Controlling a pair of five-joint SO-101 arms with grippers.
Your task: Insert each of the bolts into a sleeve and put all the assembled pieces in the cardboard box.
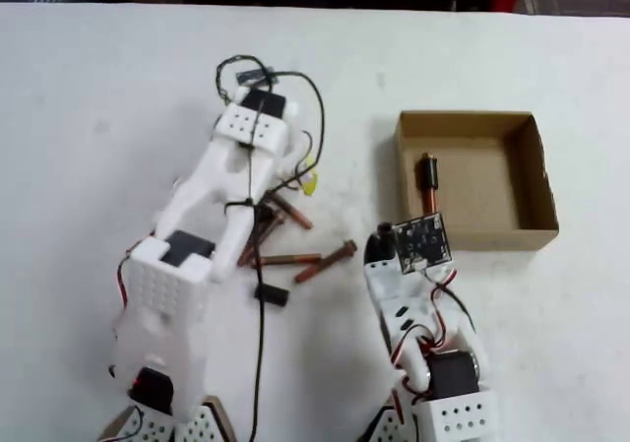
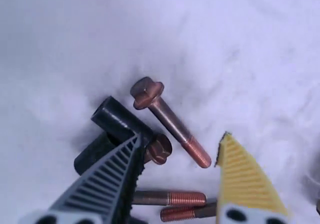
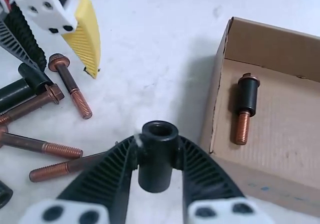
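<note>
Box (image 1: 492, 237): holds one assembled piece (image 3: 245, 107); lies at 1 o'clock of the right end effector in the high view.
Right end effector (image 3: 156, 145): clenched on an upright sleeve (image 3: 155, 176) with no bolt in it.
Left end effector (image 2: 180, 139): released, spread over the bolts (image 2: 170, 121).
Worktop (image 1: 98, 88): several loose bolts and spare sleeves (image 2: 117, 118) lie unjoined.
Progress: early; one piece boxed, the rest to join and box.

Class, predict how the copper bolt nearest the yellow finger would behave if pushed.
The bolt looks like solid metal, so probably stiff and heavy for its size. Its round shank would likely roll, curving around the wider flanged head.
</note>
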